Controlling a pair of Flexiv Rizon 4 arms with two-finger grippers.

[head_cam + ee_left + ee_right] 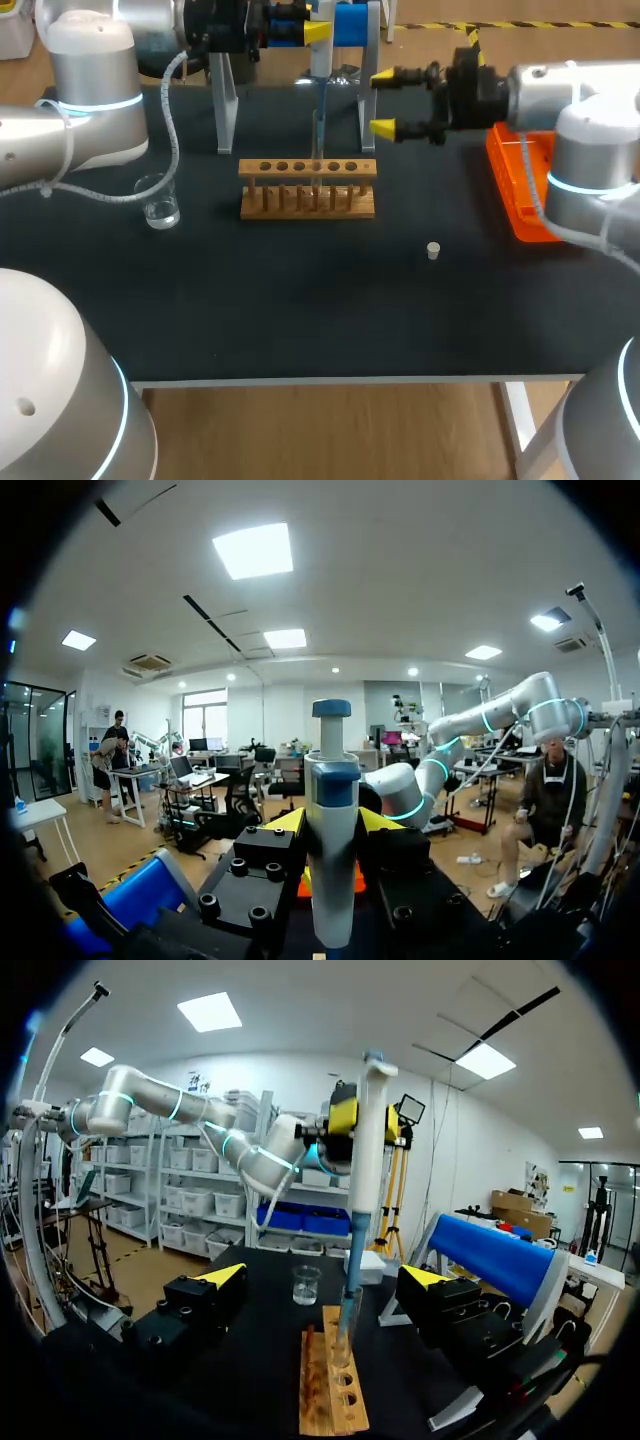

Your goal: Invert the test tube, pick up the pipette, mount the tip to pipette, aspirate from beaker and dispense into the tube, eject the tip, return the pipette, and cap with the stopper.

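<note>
My left hand (332,822) is clenched around the white pipette with the blue plunger cap (367,1150). It holds the pipette upright over the wooden test tube rack (308,188) on the black tabletop (300,310), the slim tip reaching down into the clear glass test tube (343,1345) that stands in a middle hole of the rack. My right hand (388,101) hangs released just beside the pipette, its yellow fingertips spread wide and clear of it. The small clear glass beaker (158,200), with a little liquid in it, stands well off the rack's left end, the small white stopper (433,251) lies alone nearer the tabletop's front edge towards my right, and the orange tip box (520,190) sits at the right edge.
</note>
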